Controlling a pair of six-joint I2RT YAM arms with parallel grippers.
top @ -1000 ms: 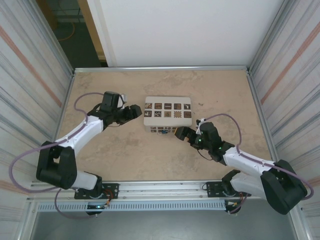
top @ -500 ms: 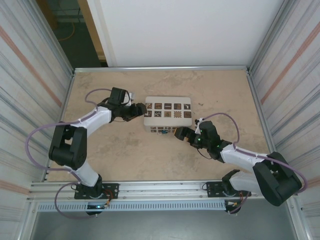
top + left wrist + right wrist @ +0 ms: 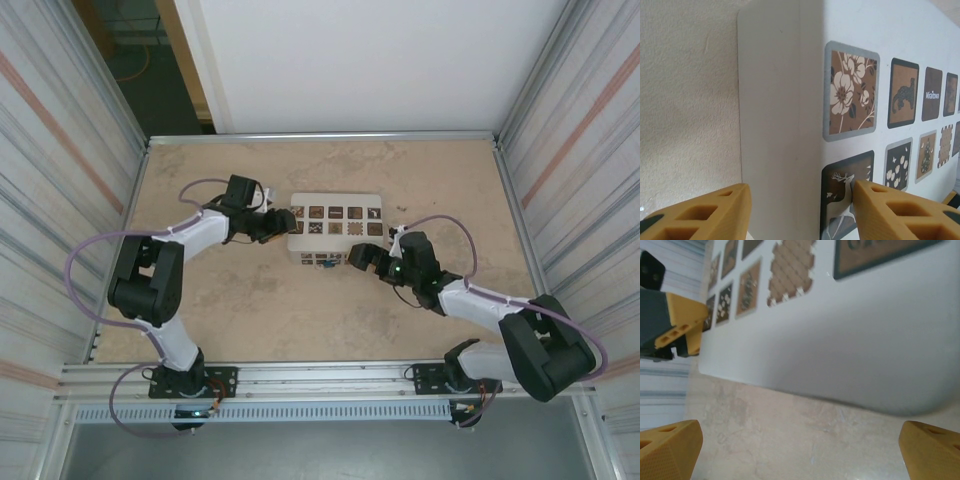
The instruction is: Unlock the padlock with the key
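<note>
Two white robot arms with purple cables (image 3: 95, 250) reach over a beige, stone-mottled table (image 3: 250, 300) toward one white box (image 3: 335, 243) with smooth walls and rounded corners. Its top carries ten square picture tags in two rows of five, brown and dark prints in grey borders, among them a flower tag (image 3: 850, 90) and a deer tag (image 3: 840, 195). The left gripper (image 3: 278, 222) is at the box's left end, its two mustard-yellow, hollow-celled wedge fingers (image 3: 705, 215) apart, one on either side of the box's corner. The right gripper (image 3: 362, 256) faces the box's near wall with its two yellow fingers (image 3: 670, 450) spread wide, bare table between them. A tiny bluish and yellowish speck against the box's near edge may be the padlock (image 3: 327, 261); it is too small to be sure.
</note>
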